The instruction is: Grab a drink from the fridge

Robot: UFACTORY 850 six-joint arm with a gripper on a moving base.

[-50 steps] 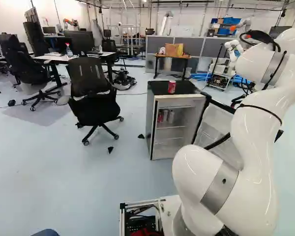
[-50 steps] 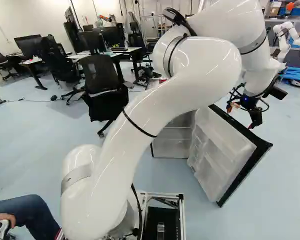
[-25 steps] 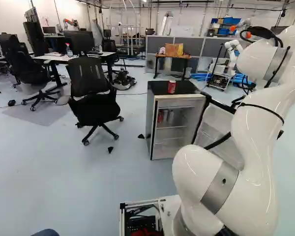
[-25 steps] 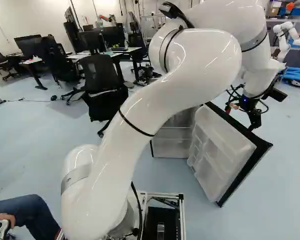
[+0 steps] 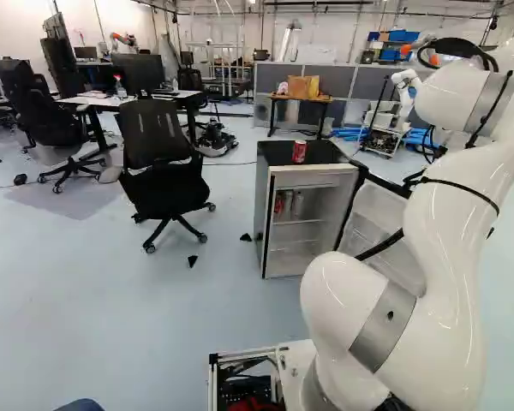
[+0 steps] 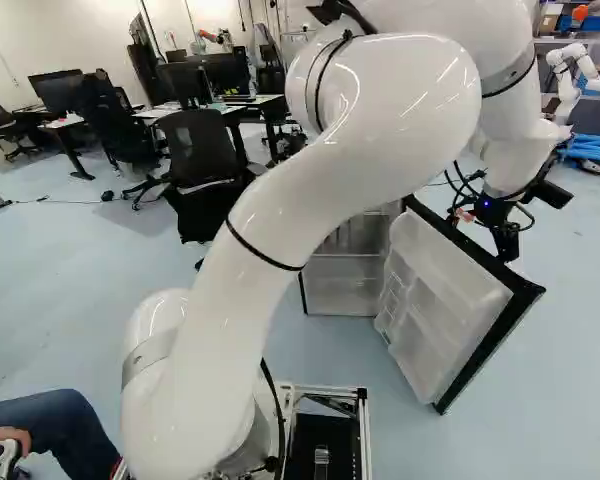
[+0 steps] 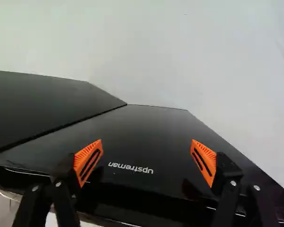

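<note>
In the right base view my gripper (image 6: pixel 505 240) hangs beyond the upper edge of the opened fridge door (image 6: pixel 445 295). Seen from the wrist, the gripper (image 7: pixel 146 149) is open, its orange pads wide apart with nothing gripped, above a glossy black panel (image 7: pixel 146 127) with light lettering. The small fridge (image 5: pixel 261 201) stands with its door swung out towards the arm. On its upper shelf are a red can (image 5: pixel 278 204) and a silvery can (image 5: pixel 297 204); another red can (image 5: pixel 299 151) stands on its black top.
A black office chair (image 5: pixel 158 163) stands beside the fridge. Desks with monitors are behind it. A small table (image 5: pixel 300 101) with boxes and another robot (image 5: pixel 403 90) are farther back. A person's leg (image 6: pixel 55 430) is at the lower left of the right base view.
The arm's upper bend has swung leftward in the right base view, and the gripper has shifted slightly left there. Fridge, door and cans have kept their places; the base has not moved.
</note>
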